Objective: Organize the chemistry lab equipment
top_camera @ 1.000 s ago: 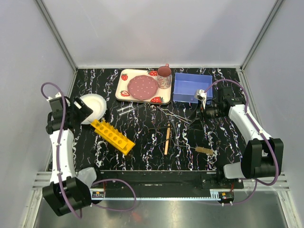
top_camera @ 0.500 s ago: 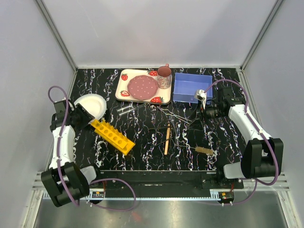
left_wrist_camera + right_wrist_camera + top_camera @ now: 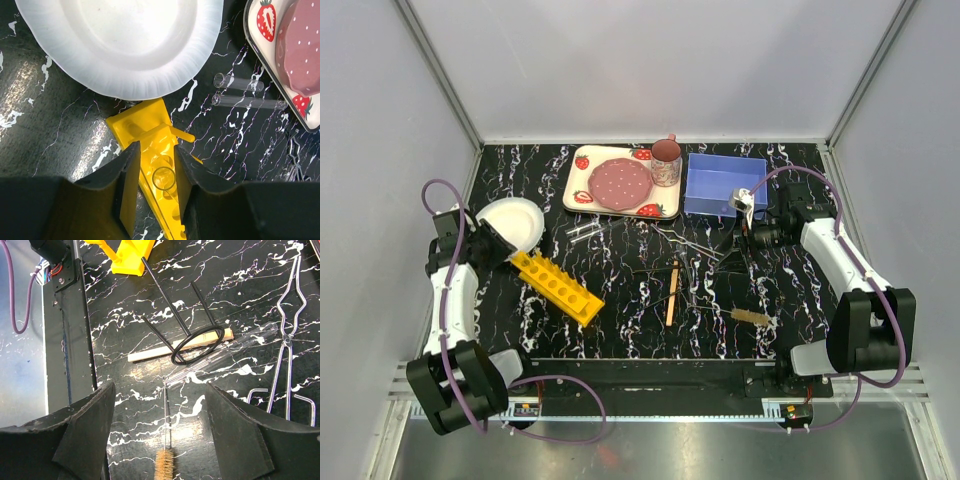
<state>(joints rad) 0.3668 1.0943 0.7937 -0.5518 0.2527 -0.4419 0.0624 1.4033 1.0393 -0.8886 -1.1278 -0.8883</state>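
Note:
The yellow rack (image 3: 558,288) lies slanted on the black table, its far end (image 3: 150,125) running between the jaws of my left gripper (image 3: 155,170) (image 3: 498,248). The jaws stand narrowly apart astride it, with a clear round rim showing between them; whether they press on anything I cannot tell. Two glass tubes (image 3: 240,82) lie beyond the rack. My right gripper (image 3: 160,390) (image 3: 742,232) hangs open above the tube brush (image 3: 165,462). The wooden stick (image 3: 150,354), another glass tube (image 3: 240,342) and the wire tongs (image 3: 285,340) lie ahead of it.
A round white plate (image 3: 515,222) sits just past the rack's end. The strawberry tray (image 3: 572,190) with pink plate and cup stands at the back, a blue bin (image 3: 692,185) beside it. A black wire ring on legs (image 3: 197,342) rests over the stick.
The left arm has come down a little at the rack's end, and its jaws have narrowed. The rack and the right arm have not moved.

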